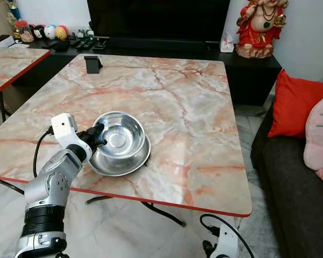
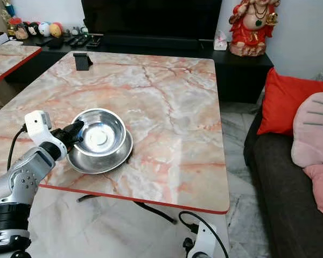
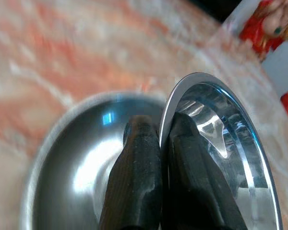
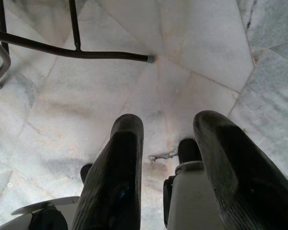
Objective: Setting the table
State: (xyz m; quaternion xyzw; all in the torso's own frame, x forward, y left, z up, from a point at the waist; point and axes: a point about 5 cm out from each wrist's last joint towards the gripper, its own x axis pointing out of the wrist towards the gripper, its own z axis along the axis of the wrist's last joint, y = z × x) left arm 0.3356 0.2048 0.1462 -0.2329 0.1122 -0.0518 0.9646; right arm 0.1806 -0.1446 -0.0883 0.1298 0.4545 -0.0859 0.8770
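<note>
Right pincer (image 4: 165, 143): hung low beside the table, fingers spread apart, pointed at the marble floor (image 4: 206, 43) near a black table leg (image 4: 77, 51).

Left pincer (image 1: 98, 136): fingers pressed together on the rim of the upper steel bowl (image 1: 120, 134), one finger inside, one outside.

Upper steel bowl: tilted, held in the air above a wider steel bowl (image 1: 121, 159) lying flat on the table (image 1: 194, 107) near its front left edge.

Black stand (image 1: 92, 64): far left part of the table, well apart from the bowls.

Red sofa cushion (image 1: 293, 105): to the right.

Red figurine (image 1: 260, 27): on the dark cabinet beyond the table.
</note>
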